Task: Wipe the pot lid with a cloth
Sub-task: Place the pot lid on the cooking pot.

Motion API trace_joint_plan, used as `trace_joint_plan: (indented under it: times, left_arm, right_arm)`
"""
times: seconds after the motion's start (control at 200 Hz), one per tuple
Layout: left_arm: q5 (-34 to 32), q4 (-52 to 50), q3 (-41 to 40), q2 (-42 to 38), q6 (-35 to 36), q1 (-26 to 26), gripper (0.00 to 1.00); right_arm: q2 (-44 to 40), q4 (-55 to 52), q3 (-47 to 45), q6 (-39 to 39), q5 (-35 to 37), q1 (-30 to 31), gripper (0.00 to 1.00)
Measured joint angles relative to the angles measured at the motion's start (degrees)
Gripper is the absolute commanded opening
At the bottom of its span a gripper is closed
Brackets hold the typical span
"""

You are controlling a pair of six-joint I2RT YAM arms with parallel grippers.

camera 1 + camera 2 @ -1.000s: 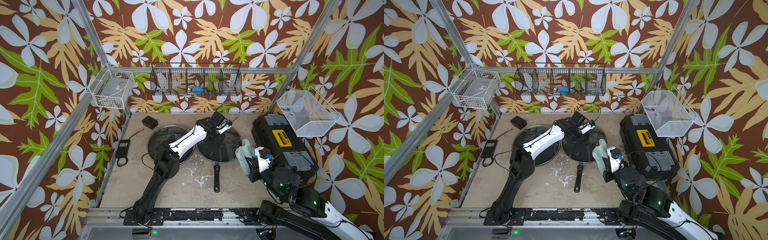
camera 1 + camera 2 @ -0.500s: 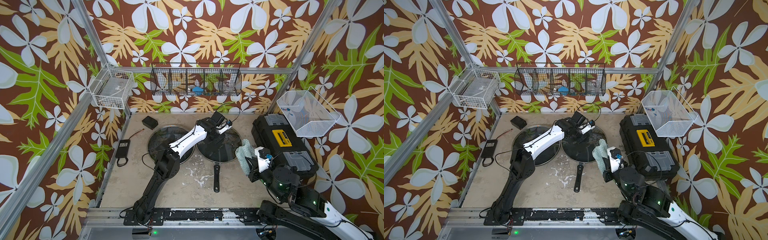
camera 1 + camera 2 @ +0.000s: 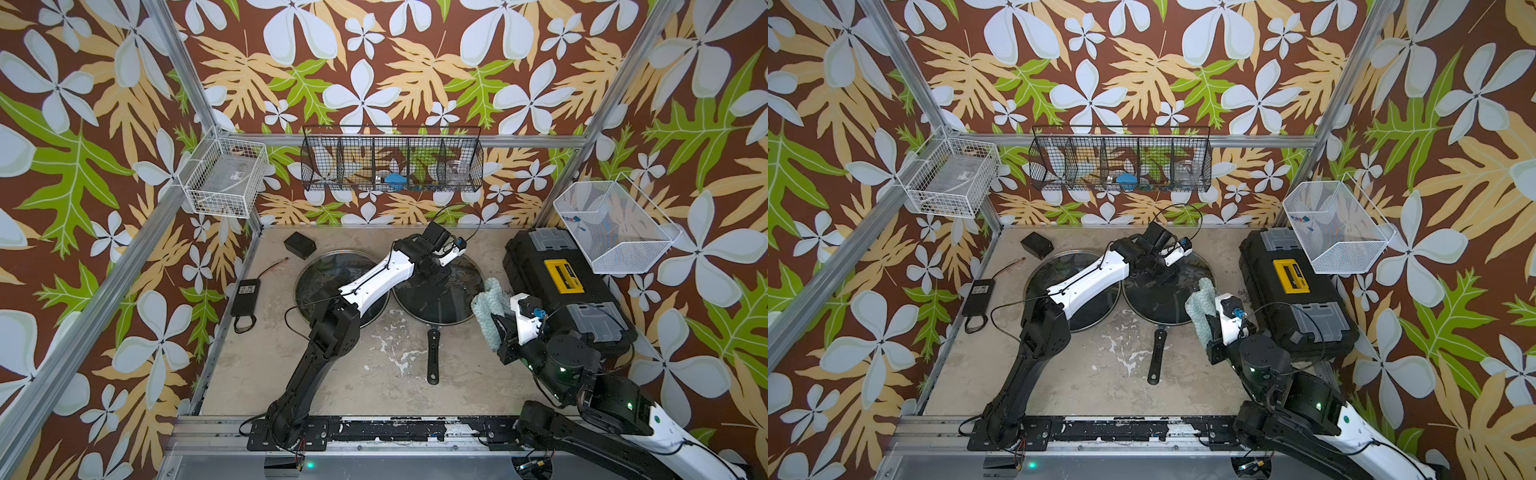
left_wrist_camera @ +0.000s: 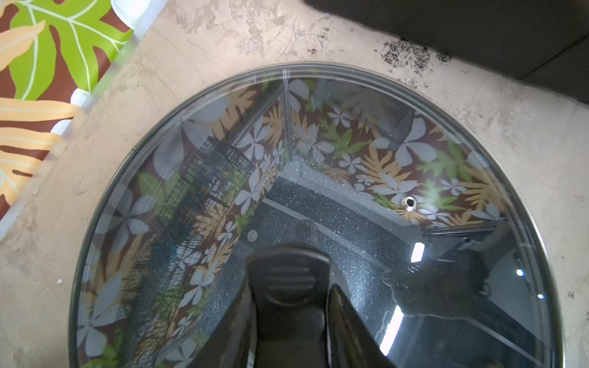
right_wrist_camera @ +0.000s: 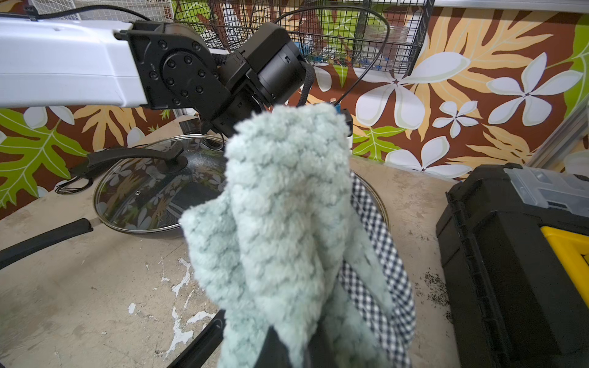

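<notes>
Right wrist view: nubby teal cloth [image 5: 280, 197] pinched in right jaws; left jaws unclear.

**Hardly a word to read in here**

Standing by the desk, I find print in only three places, and none of it gives up a letter. The black power adapter [image 3: 245, 291] lying flat near the side wall has a row of pale marks on its top face, too small to read. The yellow plate [image 3: 564, 272] on the lid of the black toolbox [image 3: 598, 324] carries a dark strip of lettering that blurs in both top views. In the white wire basket [image 3: 195, 195], a white label [image 3: 235, 175] on a clear box shows dark print, also illegible.
</notes>
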Motion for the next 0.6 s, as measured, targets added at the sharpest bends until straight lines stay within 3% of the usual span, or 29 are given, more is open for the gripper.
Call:
trace_joint_plan:
  times: [0.29,0.601]
  left_arm:
    - [0.4,0.4,-0.4,-0.7,0.0,0.0,0.65]
    - [1.6,2.7,-1.9,-7.6,-0.5,0.0,0.87]
  right_arm:
    - [-0.1,0.0,0.0,0.0,0.8,0.0,0.00]
    - [0.0,0.9,-0.6,0.0,0.8,0.0,0.00]
